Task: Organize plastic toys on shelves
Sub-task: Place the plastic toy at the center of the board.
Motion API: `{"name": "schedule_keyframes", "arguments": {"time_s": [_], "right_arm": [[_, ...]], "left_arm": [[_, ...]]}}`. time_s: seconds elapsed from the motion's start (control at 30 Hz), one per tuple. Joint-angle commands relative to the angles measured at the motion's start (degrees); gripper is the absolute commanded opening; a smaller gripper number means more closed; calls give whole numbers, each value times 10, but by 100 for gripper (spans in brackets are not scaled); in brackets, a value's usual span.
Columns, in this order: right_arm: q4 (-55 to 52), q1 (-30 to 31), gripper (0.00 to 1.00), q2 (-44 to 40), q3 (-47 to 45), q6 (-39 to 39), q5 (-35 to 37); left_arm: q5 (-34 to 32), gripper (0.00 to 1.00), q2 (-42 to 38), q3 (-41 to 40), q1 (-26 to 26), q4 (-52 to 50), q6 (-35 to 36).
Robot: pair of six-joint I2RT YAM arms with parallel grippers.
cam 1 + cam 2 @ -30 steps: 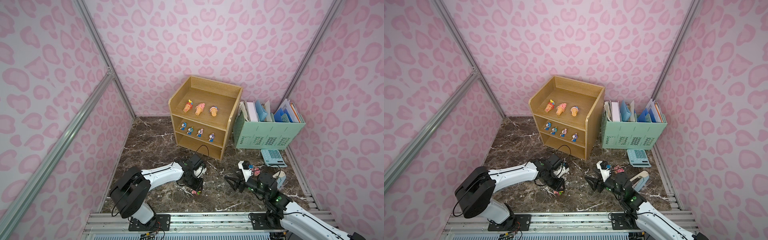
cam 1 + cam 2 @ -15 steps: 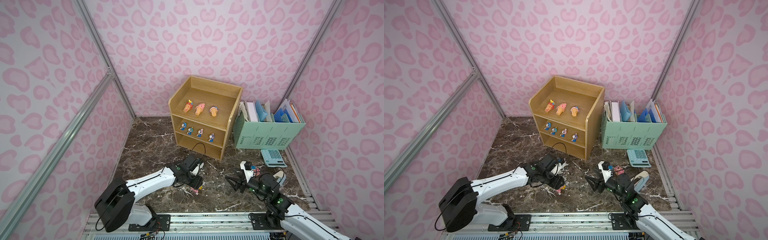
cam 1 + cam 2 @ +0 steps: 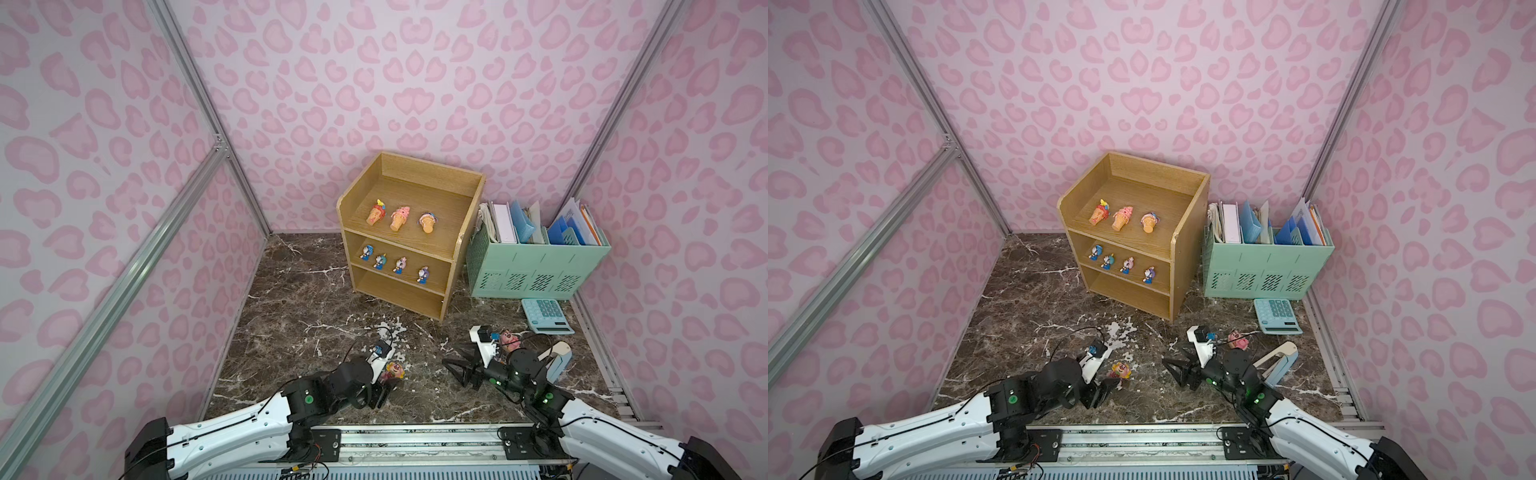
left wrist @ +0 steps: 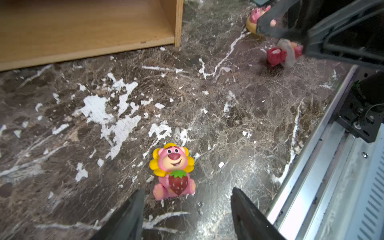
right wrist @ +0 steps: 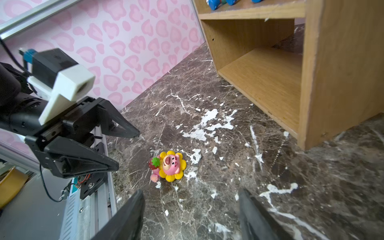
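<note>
My left pincer [image 4: 188,193] gapes empty; the pink bear toy [image 3: 391,370] sits on the surface [image 3: 316,299] low-centre in a top view, likely light, hard, slick, so I'd pinch its body flanks.

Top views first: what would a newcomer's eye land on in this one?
The pink heart-spotted walls all round, then the wooden shelves at the back with three orange cone toys on the top tier and four small blue figures on the middle one. Near the front, a pink bear toy with yellow petals and a strawberry sits on the marble floor just ahead of the open left gripper.
</note>
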Motion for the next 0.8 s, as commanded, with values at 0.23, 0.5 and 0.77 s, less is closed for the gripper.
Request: {"name": "schedule_keyframes", "arguments": {"time_s": [0.23, 0.5, 0.77], "right_arm": [[57, 7, 71, 41, 24, 22, 37], [28, 7, 72, 8, 19, 24, 70], [38, 0, 72, 22, 19, 21, 65]], "left_arm": [[-329, 70, -2, -27, -225, -16, -51], [-384, 70, 16, -70, -273, -10, -156], [-349, 68, -146, -132, -273, 9, -266]]}}
